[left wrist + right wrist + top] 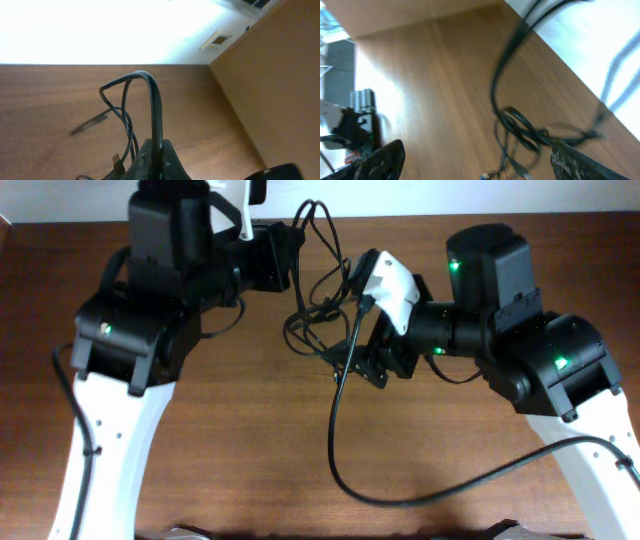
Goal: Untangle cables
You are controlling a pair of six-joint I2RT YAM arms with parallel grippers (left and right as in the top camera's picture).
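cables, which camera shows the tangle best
Overhead: the cables show most fully, with part of the tangle hidden by the grippers. The left wrist view shows only a few loops rising from the shut left tool. The right wrist view shows a blurred knot near the open right tool.

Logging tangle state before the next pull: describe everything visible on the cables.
The cables are thin black flexible cords, knotted in loose loops over the wooden table. The left gripper pinches one strand, which arches upward from its fingers; the rest hangs toward the tabletop. The right gripper is open, with the knot showing between its fingers, ungripped.
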